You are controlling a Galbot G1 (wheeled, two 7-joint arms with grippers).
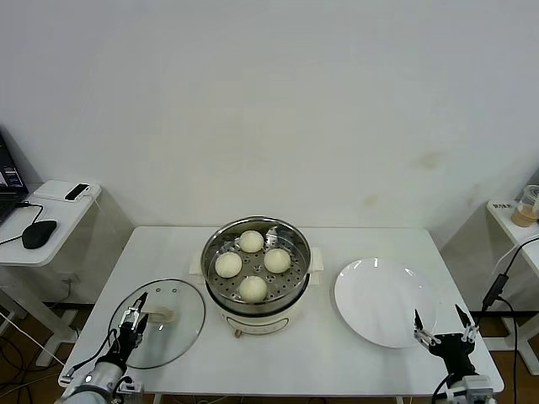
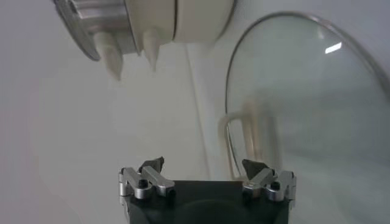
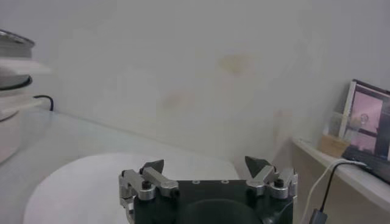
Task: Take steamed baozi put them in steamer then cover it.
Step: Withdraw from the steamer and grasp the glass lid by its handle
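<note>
four steamed baozi (image 1: pixel 253 264) sit on the perforated tray inside the steamer (image 1: pixel 255 271) mid-bench (image 1: pixel 354 370); the plate (image 1: pixel 386 301) holds nothing. the cover (image 1: pixel 157 322) lies flat left of the steamer — the left wrist view shows its handle (image 2: pixel 234 145) close. left gripper (image 1: pixel 132 319) and right gripper (image 1: pixel 442 323) both spread, holding nothing.

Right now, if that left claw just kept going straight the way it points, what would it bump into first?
Probably the back wall: the open left gripper points across the glass toward the back wall, with the cream handle and the steamer off to the right. Whether it would touch the glass or pass above it, I cannot tell.
</note>
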